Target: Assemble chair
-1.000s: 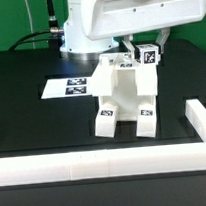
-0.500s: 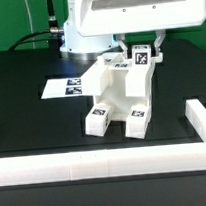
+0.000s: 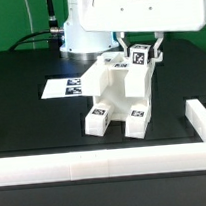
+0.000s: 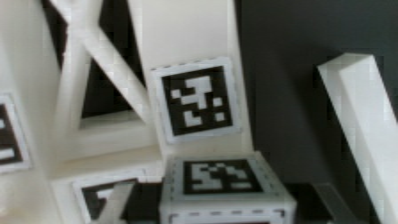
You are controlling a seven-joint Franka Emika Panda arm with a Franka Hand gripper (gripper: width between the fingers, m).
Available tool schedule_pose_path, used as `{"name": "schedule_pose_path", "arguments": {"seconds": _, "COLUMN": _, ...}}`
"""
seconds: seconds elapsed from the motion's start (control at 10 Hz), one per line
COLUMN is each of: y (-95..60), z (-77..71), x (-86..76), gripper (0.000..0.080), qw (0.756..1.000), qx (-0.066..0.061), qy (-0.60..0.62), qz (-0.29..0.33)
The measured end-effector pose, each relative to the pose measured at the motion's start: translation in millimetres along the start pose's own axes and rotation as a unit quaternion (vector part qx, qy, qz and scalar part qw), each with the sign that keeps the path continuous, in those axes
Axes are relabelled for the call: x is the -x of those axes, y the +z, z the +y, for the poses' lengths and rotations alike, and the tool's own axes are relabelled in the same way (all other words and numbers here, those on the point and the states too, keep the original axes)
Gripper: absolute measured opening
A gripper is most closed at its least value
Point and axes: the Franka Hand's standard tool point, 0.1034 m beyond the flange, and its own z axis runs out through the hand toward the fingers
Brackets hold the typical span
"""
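Note:
The part-built white chair (image 3: 122, 89) stands on the black table in the exterior view, its two tagged feet (image 3: 96, 120) toward the camera and its body leaning slightly. My gripper (image 3: 140, 54) is shut from above on the chair's tagged top block (image 3: 140, 57), one finger on each side. In the wrist view that tagged block (image 4: 222, 183) sits between the dark fingers (image 4: 327, 198), and a long tagged chair leg (image 4: 192, 98) runs away from it beside crossed white bars (image 4: 98, 70).
The marker board (image 3: 68, 88) lies flat on the table at the exterior view's left, just behind the chair. A low white border rail (image 3: 96, 164) runs along the front, with another stretch (image 3: 203, 118) at the right. In the wrist view a white bar (image 4: 365, 105) stands beside the chair leg.
The chair, held in the gripper, has shifted toward the exterior view's left over the last second; its feet sit further left. The grip is unchanged.

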Motion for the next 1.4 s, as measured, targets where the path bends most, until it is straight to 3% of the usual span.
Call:
{"name": "schedule_pose_path", "arguments": {"seconds": 0.8, "y": 0.8, "z": -2.5, "x": 2.1, "gripper": 0.0293, "qw": 0.979, "qx": -0.004, "qy": 0.205, "qz": -0.004}}
{"name": "schedule_pose_path", "arguments": {"seconds": 0.9, "y": 0.9, "z": -2.4, "x": 2.1, "gripper": 0.0482, "qw": 0.98, "qx": -0.004, "qy": 0.2, "qz": -0.004}}
{"name": "schedule_pose_path", "arguments": {"seconds": 1.0, "y": 1.1, "z": -2.2, "x": 2.2, "gripper": 0.0482, "qw": 0.983, "qx": -0.002, "qy": 0.181, "qz": -0.004}}
{"name": "schedule_pose_path", "arguments": {"seconds": 1.1, "y": 1.3, "z": -1.7, "x": 3.1, "gripper": 0.0621, "qw": 0.989, "qx": 0.005, "qy": 0.148, "qz": -0.001}}
{"name": "schedule_pose_path", "arguments": {"seconds": 1.4, "y": 1.2, "z": -1.8, "x": 2.7, "gripper": 0.0648, "qw": 0.999, "qx": 0.009, "qy": 0.033, "qz": 0.001}}
